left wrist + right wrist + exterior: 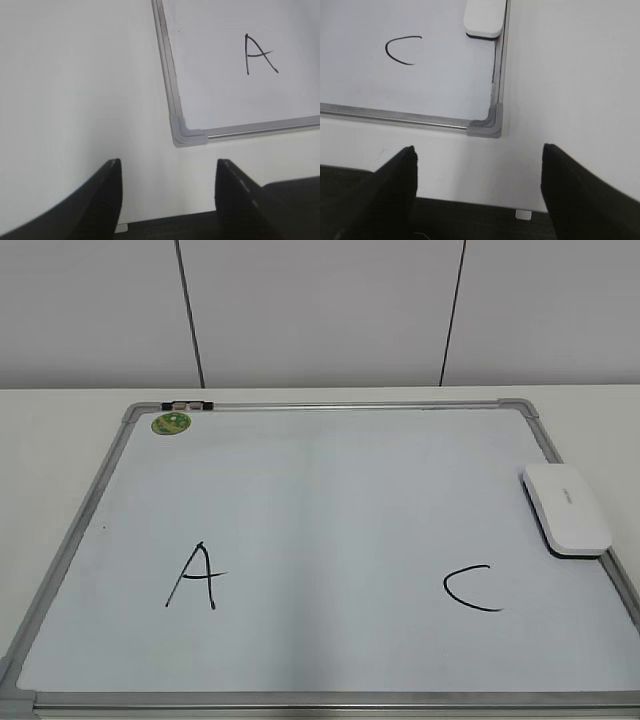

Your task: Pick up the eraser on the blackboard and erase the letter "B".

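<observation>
Both grippers parked off the whiteboard's (75,540) near corners, presumably clear of the work area: left gripper (167,185) and right gripper (479,172) spread wide, nothing held or touched. Between "A" (192,577) and "C" (471,588) no "B" visible, apparently erased. Eraser (566,508) lies farther, overlapping right frame

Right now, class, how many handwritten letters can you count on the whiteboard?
2. The letter A sits at the whiteboard's lower left, the letter C at its lower right, below the eraser. No B is visible between them.
</observation>
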Action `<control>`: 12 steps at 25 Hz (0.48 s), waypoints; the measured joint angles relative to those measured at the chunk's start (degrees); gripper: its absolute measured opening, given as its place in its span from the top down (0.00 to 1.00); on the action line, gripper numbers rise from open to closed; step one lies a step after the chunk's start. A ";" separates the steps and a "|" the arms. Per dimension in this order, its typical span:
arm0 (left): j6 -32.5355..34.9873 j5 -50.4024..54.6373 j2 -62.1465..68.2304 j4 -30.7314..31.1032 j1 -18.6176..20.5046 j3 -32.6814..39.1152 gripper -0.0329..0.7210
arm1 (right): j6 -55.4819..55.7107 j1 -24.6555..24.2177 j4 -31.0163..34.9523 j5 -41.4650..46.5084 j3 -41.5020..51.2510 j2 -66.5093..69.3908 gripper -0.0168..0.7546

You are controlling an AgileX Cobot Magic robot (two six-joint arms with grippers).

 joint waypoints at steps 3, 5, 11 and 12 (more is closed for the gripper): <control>0.00 -1.29 -3.94 1.30 0.00 1.32 0.39 | 0.00 0.00 0.00 -1.66 0.93 -1.23 0.21; 0.00 -2.01 -5.95 2.24 0.00 2.21 0.39 | 0.00 0.00 0.00 -2.53 1.74 -1.57 0.21; 0.00 -3.49 -8.25 3.82 0.00 4.15 0.39 | 0.00 0.00 -0.04 -3.92 2.69 -1.75 0.21; 0.00 -3.80 -8.25 3.82 0.00 4.15 0.39 | 0.00 0.00 -0.04 -3.92 2.71 -1.75 0.21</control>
